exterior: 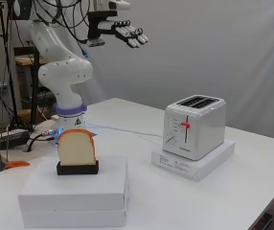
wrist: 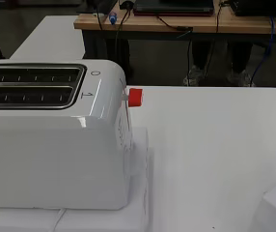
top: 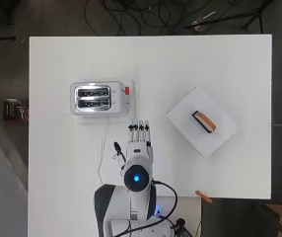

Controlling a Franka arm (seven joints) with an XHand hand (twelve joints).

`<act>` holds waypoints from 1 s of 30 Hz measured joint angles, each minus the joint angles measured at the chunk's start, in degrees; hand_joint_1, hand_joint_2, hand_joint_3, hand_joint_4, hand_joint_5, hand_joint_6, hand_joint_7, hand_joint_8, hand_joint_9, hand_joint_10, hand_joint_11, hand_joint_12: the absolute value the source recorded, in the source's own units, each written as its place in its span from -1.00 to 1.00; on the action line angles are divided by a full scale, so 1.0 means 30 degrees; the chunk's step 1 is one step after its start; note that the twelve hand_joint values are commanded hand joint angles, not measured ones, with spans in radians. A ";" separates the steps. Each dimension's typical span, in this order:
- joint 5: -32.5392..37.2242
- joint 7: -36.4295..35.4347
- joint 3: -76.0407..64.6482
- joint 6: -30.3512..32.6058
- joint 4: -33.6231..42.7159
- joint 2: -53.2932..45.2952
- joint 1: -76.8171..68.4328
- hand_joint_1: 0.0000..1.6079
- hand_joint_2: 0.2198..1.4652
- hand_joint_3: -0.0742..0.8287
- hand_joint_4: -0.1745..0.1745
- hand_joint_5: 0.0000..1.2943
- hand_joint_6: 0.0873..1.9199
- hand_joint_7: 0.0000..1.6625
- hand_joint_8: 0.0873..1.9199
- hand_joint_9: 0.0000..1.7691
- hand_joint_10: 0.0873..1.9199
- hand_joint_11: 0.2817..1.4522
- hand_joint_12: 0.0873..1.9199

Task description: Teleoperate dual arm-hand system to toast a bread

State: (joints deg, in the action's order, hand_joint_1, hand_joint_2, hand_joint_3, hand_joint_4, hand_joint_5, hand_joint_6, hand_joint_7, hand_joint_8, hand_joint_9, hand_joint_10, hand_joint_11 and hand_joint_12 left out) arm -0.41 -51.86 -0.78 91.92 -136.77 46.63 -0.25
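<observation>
While overhead foreshortens it, bread (exterior: 77,146) stands upright sideways.

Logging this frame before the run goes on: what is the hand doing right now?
Hand: open, fingers straight, holding nothing, up in the air; the bread sits in its holder.

On the toaster's (wrist: 56,145) top, just beside its slots (wrist: 32,87) at the end nearest the red lever (wrist: 135,96), stand the marks "0" and "1". The print on its lever-side face is too small to read.
</observation>
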 joint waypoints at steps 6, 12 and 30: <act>0.0101 -0.0234 -0.0513 0.0854 -0.3433 0.3367 0.0136 -0.88 0.55 -0.85 -0.54 -0.51 -1.00 -0.57 -1.00 -0.44 -1.00 -0.66 -1.00; -0.0467 0.0504 -0.1296 -0.0048 -0.1896 0.1215 0.0576 -0.91 0.45 -0.87 -0.02 -0.54 -1.00 -0.66 -1.00 -0.56 -1.00 -0.70 -1.00; -0.0586 -0.0906 -0.7774 0.0572 0.9194 -1.7549 0.3229 -0.88 0.55 -0.84 0.33 -0.27 -1.00 -0.34 -1.00 -0.20 -1.00 -0.48 -1.00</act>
State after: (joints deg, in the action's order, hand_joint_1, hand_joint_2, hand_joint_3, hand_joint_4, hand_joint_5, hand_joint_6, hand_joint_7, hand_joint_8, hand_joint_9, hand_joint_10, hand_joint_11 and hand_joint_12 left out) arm -2.17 -54.58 -24.11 93.63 -109.19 -6.02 9.43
